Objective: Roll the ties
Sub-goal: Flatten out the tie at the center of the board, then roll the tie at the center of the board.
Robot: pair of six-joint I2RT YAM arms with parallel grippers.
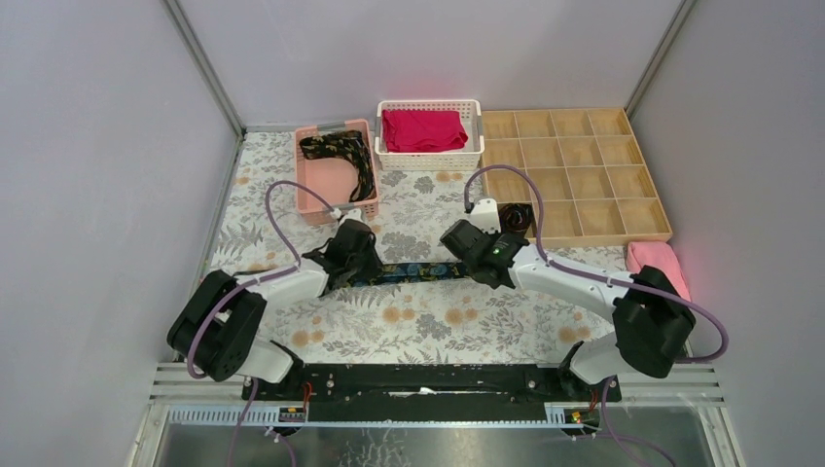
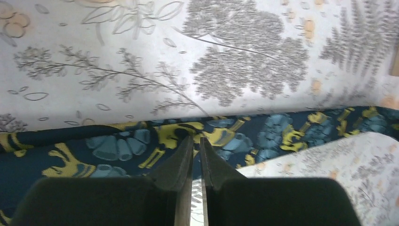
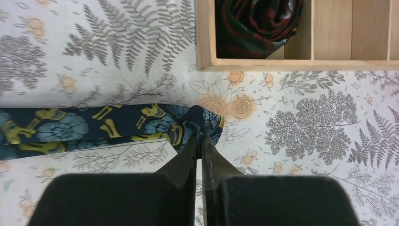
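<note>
A dark tie with a blue and yellow floral pattern [image 1: 409, 271] lies flat on the patterned tablecloth, stretched out from my right gripper. My left gripper [image 1: 347, 261] is shut and empty just over it; in the left wrist view the tips [image 2: 196, 140] are over the fabric [image 2: 282, 132], nearer its far edge. My right gripper [image 1: 479, 257] is shut on the tie's right end, and the fabric [image 3: 70, 127] bunches up at the tips [image 3: 199, 136]. A second dark patterned tie [image 1: 340, 152] lies loose in the pink basket [image 1: 306, 195]. A rolled dark tie [image 1: 517, 216] sits in a tray compartment [image 3: 256, 23].
A wooden tray with several compartments [image 1: 584, 185] stands at the back right, its near wall [image 3: 282, 64] just beyond my right gripper. A white basket [image 1: 477, 146] holds a folded red cloth [image 1: 423, 129]. A pink towel [image 1: 658, 263] lies at the right edge.
</note>
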